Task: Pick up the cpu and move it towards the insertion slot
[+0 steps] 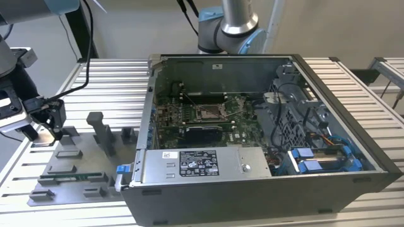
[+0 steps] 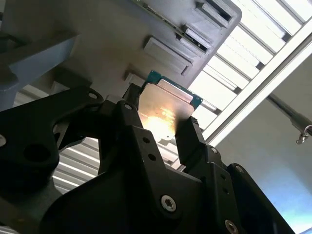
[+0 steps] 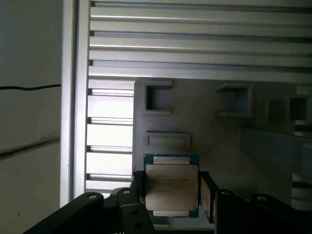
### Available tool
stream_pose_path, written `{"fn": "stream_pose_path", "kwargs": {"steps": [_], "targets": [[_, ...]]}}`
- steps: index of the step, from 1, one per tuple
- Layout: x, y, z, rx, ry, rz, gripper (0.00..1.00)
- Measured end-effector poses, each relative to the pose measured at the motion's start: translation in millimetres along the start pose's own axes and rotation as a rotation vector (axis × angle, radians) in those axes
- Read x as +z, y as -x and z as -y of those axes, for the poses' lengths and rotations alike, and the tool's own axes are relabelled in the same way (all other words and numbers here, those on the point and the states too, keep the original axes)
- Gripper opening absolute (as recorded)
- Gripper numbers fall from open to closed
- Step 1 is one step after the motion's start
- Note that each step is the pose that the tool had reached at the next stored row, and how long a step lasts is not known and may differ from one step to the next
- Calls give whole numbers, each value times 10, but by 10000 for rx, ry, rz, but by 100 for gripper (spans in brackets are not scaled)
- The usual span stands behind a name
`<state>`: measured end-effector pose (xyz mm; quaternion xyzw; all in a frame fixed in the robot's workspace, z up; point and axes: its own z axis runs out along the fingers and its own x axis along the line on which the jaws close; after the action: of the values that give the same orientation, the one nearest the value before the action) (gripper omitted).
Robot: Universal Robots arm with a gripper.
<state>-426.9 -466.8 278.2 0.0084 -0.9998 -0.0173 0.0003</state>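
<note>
Several upright posts and shallow recesses stud the grey plastic tray (image 1: 79, 156) on the slatted aluminium tabletop (image 1: 107, 75). A long thin green memory stick (image 1: 73, 177) lies in one of the tray's near recesses. To the exterior view's right of the tray stands a large open dark-grey computer case (image 1: 252, 203). Its tall side wall rises between the tray and the green circuit board inside. On that board sits the insertion slot (image 1: 208, 112), a square socket with a shiny metal frame, well apart from the end effector (image 1: 45, 134). A silver-and-blue robot arm base (image 1: 230, 23) stands behind the case.

The cpu (image 3: 171, 187), a small flat nearly square chip with a silvery metal top on a green-edged base, is over the tray's edge on the exterior view's left. Its broad face is parallel with the tray, and the metal top is turned to the first wrist view's camera. Its slightly longer sides run along the fingers. The end effector's two black fingers (image 3: 138, 185) are clamped on it, one on each opposite edge, so the chip sits right between the fingertips. It does not touch the tray.
</note>
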Motion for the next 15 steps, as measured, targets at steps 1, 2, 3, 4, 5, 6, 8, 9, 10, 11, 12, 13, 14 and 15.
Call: {"fn": "stream_pose_path", "kwargs": {"steps": [1, 2, 3, 4, 5, 6, 8, 9, 10, 11, 12, 13, 14, 15], "targets": [[-3, 0, 0, 0, 1, 1, 0], [-5, 0, 0, -1, 1, 1, 0], [-7, 0, 0, 0, 1, 1, 0], [-9, 0, 0, 0, 1, 2, 0], [-11, 0, 0, 0, 1, 1, 0], [-14, 0, 0, -1, 0, 0, 0], [-21, 0, -1, 0, 0, 0, 0], [-24, 0, -1, 0, 0, 0, 0], [-27, 0, -1, 0, 1, 1, 0], [-29, 0, -1, 0, 1, 1, 0], [-31, 0, -1, 0, 1, 2, 0], [-34, 0, -1, 0, 1, 1, 0], [-36, 0, -1, 0, 1, 1, 0], [-38, 0, -2, 0, 1, 1, 0]]}}
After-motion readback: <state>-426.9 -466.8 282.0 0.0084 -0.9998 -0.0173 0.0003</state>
